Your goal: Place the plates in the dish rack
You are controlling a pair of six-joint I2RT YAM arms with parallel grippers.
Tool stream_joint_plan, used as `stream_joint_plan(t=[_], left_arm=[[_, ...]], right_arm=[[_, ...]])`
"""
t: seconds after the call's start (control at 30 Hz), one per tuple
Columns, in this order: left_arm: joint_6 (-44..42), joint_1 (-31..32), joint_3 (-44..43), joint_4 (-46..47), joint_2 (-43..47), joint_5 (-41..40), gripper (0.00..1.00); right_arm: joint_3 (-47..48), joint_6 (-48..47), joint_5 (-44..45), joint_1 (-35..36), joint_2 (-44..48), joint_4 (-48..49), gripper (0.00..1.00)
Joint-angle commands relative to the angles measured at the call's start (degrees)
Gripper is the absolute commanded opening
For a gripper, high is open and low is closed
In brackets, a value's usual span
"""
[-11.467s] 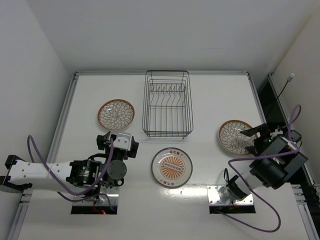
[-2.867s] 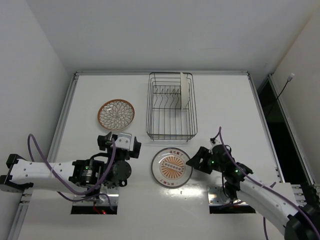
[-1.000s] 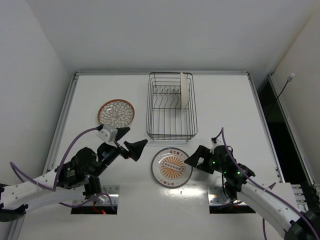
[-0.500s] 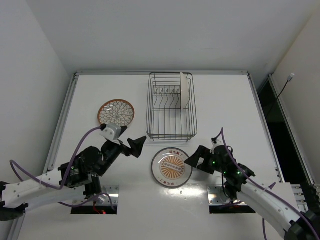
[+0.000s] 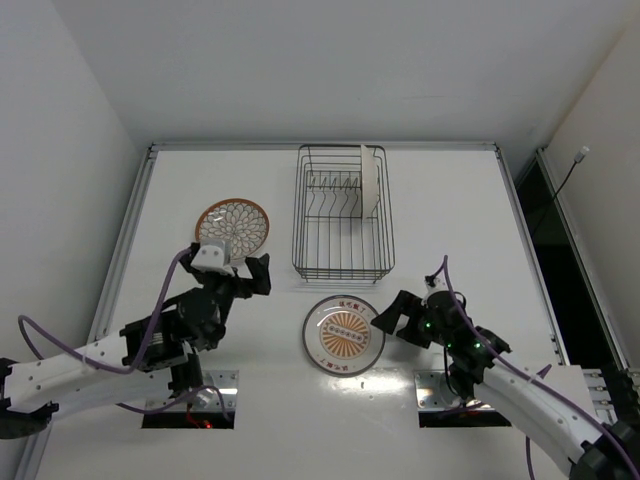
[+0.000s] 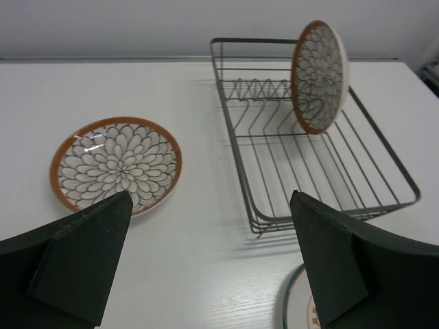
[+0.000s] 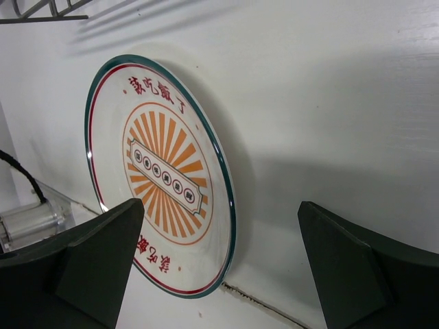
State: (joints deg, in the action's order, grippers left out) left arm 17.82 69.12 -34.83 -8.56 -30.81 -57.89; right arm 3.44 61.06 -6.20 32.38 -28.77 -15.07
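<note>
Robot lab test cell: bare white walls (image 5: 300,70) round white table (image 5: 450,200), alu rail (image 5: 128,230) left edge, arm mount plate (image 5: 436,386) lower right.

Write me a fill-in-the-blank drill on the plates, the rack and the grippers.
The dish rack holds ____ upright plate.
In the top view, the petal plate flat on the table lies ____ of the rack.
The right gripper hangs beside the sunburst plate, jaws ____.
Missing: one; left; open.
</note>
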Motion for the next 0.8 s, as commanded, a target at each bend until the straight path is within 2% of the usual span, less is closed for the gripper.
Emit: stream_joint_plan(t=[0.0, 0.1, 0.17, 0.2, 0.23, 0.33, 0.43, 0.67, 0.77], left_arm=[[3.35, -0.66, -2.88, -2.95, -2.84, -8.46, 1.0], [5.63, -0.66, -4.9, -6.64, -4.87, -9.52, 1.0], [6.43, -0.66, -6.39, -8.58, -5.93, -9.52, 1.0], [7.13, -0.66, -6.39, -9.63, -6.45, -10.39, 1.0], [7.14, -0.66, -6.39, -9.64, -6.46, -10.4, 1.0], [9.16, -0.66, -7.01, -12.35, -5.76, -12.42, 1.0], [9.77, -0.66, -7.01, -12.36, -4.35, -12.42, 1.0], [9.77, -0.66, -7.01, -12.36, -3.56, -12.42, 1.0], [10.3, -0.66, -7.01, -12.89, -4.17, -12.95, 1.0]], right_arm=[[-0.27, -1.29, 4.09, 0.05, 0.56, -5.85, 0.94], [-0.8, -0.76, 4.09, 0.05, -0.22, -4.45, 0.92], [-0.81, -0.76, 2.43, 0.05, -1.1, -1.65, 0.86], [-0.81, -0.76, 0.76, 0.05, -2.41, 1.33, 0.8], [-1.41, -0.76, 0.75, 0.05, -3.21, 1.36, 0.8], [-2.12, -0.24, -1.44, 0.05, -7.25, 6.18, 0.7], [-3.52, 0.46, -3.11, 0.57, -10.33, 11.63, 0.62], [-5.73, 2.14, -5.49, 0.58, -17.44, 21.57, 0.52], [-4.32, 1.09, -5.49, 0.58, -23.77, 24.2, 0.41]])
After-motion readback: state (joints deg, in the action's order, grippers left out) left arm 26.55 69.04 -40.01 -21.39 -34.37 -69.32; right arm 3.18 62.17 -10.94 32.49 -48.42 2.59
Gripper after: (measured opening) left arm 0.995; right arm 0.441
